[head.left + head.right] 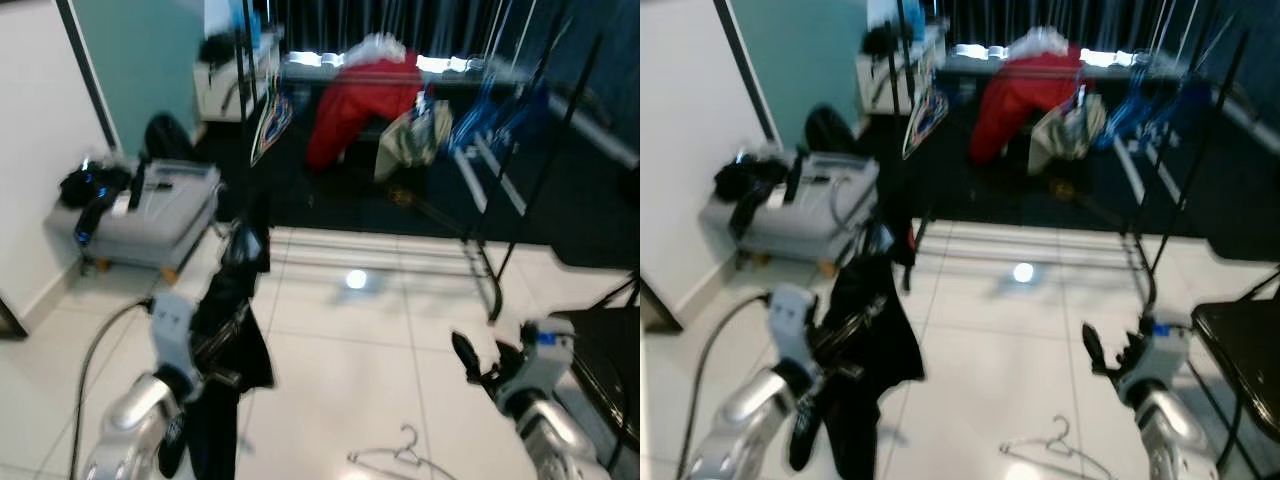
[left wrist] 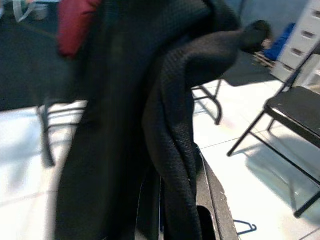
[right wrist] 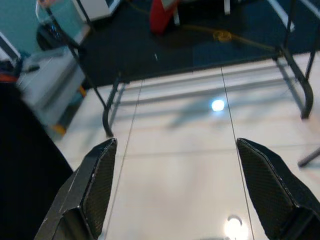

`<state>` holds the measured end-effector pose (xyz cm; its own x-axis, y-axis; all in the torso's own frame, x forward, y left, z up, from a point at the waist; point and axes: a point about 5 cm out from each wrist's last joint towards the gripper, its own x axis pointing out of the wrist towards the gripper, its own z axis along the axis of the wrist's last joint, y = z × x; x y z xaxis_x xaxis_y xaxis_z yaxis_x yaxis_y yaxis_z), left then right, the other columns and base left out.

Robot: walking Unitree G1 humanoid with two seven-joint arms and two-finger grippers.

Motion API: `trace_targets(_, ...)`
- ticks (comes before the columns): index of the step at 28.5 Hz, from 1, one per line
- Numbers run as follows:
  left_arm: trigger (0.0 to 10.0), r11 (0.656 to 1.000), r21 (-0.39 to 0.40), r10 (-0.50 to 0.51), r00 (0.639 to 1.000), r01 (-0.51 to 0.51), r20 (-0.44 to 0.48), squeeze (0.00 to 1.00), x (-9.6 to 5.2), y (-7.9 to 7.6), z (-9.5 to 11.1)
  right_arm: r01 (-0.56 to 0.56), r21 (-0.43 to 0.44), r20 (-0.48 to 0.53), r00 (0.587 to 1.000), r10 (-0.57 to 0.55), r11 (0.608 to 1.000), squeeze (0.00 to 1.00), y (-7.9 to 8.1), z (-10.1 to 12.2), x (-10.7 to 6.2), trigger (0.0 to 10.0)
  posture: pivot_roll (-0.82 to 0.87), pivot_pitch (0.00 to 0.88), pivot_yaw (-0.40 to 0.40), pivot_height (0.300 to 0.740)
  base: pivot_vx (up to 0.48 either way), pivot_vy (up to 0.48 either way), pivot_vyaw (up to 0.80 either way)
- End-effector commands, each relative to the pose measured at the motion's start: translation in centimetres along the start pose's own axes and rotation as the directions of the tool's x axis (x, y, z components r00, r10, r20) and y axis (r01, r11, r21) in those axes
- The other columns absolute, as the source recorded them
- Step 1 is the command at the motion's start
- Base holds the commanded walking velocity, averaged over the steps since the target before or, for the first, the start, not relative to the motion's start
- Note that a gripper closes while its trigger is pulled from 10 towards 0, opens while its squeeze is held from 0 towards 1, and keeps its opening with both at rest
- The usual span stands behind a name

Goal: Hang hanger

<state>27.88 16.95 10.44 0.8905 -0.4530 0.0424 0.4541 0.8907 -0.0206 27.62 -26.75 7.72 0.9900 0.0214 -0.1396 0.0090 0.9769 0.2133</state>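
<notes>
A black garment [image 1: 232, 350] hangs from my left gripper [image 1: 213, 345], which is raised at the lower left and shut on it. In the left wrist view the cloth [image 2: 150, 115] drapes over the fingers and hides most of them. My right gripper [image 3: 175, 145] is open with nothing between its fingers, and it hovers above the white tiles at the lower right [image 1: 467, 362]. A thin wire hanger [image 1: 400, 455] lies on the floor between my arms. Ahead stands a black clothes rack [image 1: 480, 240] holding a pale garment [image 1: 412, 140] and blue hangers [image 1: 490, 115], with a red garment behind it.
A grey bench [image 1: 150, 215] with black items on top sits by the white wall at the left. A black folding chair [image 1: 610, 370] stands close on the right. Dark carpet [image 1: 340, 195] lies behind the rack. A cable [image 1: 100, 345] trails by my left arm.
</notes>
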Motion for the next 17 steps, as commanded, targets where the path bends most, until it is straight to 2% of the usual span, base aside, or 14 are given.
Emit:
trace_targets(1,10.0,0.999,0.033,-0.029,0.999,0.028,0.032,0.00,0.3,-0.5,0.7,-0.013,0.008,-0.011,1.000,0.013,1.000,0.00,0.6,-0.5,0.1,10.0,-0.09,0.000,-0.012,0.740,0.480,0.000,-0.80)
trace_targets(6,10.0,0.998,0.034,-0.059,0.997,0.058,0.047,0.00,1.2,-1.4,1.0,-0.014,0.010,0.017,1.000,0.013,1.000,0.00,0.8,-0.3,0.1,10.0,-0.09,0.000,-0.009,0.740,0.480,0.000,-0.80)
trace_targets(17,10.0,0.996,0.054,-0.080,0.995,0.077,0.057,0.00,2.2,-1.9,1.5,-0.009,0.030,0.027,1.000,0.008,1.000,0.00,0.9,-0.4,0.1,10.0,-0.09,0.000,0.004,0.740,0.480,0.000,0.00)
